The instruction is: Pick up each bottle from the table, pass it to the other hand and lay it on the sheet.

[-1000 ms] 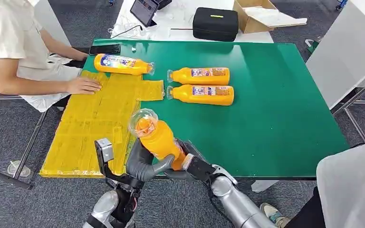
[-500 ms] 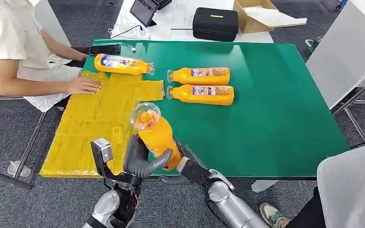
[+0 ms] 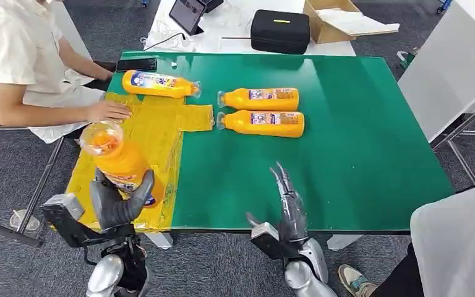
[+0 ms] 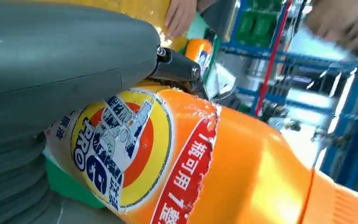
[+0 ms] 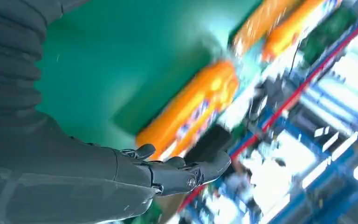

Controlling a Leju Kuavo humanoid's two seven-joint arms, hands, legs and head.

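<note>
My left hand point(image 3: 119, 204) grips an orange bottle point(image 3: 117, 162) upright over the near left part of the yellow sheet point(image 3: 130, 151); the left wrist view shows its label point(image 4: 121, 149) close up under my thumb. My right hand point(image 3: 289, 204) is open and holds nothing, its fingers straight over the green table point(image 3: 346, 154) near the front edge. Another orange bottle point(image 3: 159, 83) lies at the sheet's far edge. Two more orange bottles point(image 3: 260, 98) point(image 3: 261, 123) lie side by side on the table's middle, blurred in the right wrist view point(image 5: 191, 112).
A person sits at the left with a hand point(image 3: 108, 111) resting on the sheet. A phone point(image 3: 136, 64) lies at the table's far left corner. A black case point(image 3: 280, 31) and a cardboard box point(image 3: 340, 18) stand on a white table behind. A second person stands at the near right point(image 3: 457, 247).
The right hand has let go of the bottle and moved right, fingers straightened. The left hand has carried the bottle left, from the sheet's right edge to above its near left part.
</note>
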